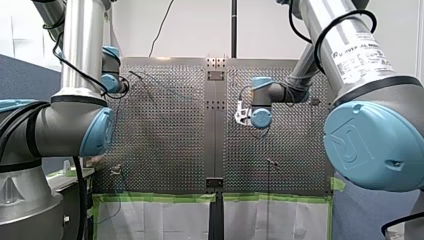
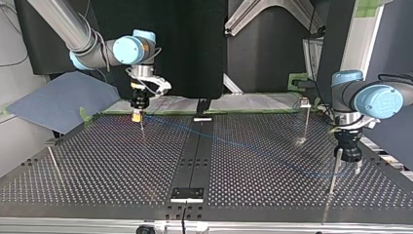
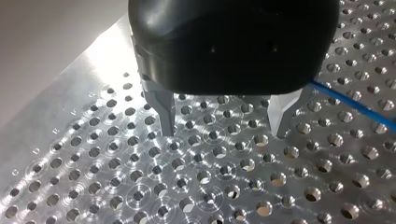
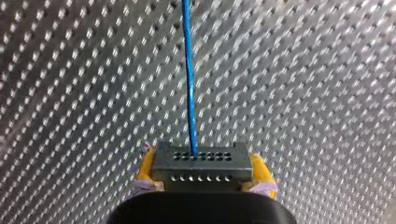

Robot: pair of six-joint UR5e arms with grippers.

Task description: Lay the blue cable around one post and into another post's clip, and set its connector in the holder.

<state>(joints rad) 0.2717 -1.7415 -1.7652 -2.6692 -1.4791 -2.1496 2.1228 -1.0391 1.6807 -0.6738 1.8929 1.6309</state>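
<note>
My right jaws were clamped on the grey connector [image 4: 201, 163]; its blue cable [image 4: 188, 70] ran across the worktop [image 2: 97, 165] toward my left jaws, apart and empty. Light and limp, it likely handled best by that rigid connector. My right arm [image 1: 345, 45] bore "UNIVERSAL ROBOTS" lettering.

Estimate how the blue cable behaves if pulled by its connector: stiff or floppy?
Probably floppy: the blue cable runs in a loose curve over the perforated table. Likely light: it is thin against the connector. It should follow the right gripper, whose yellow pads clamp the connector.
</note>
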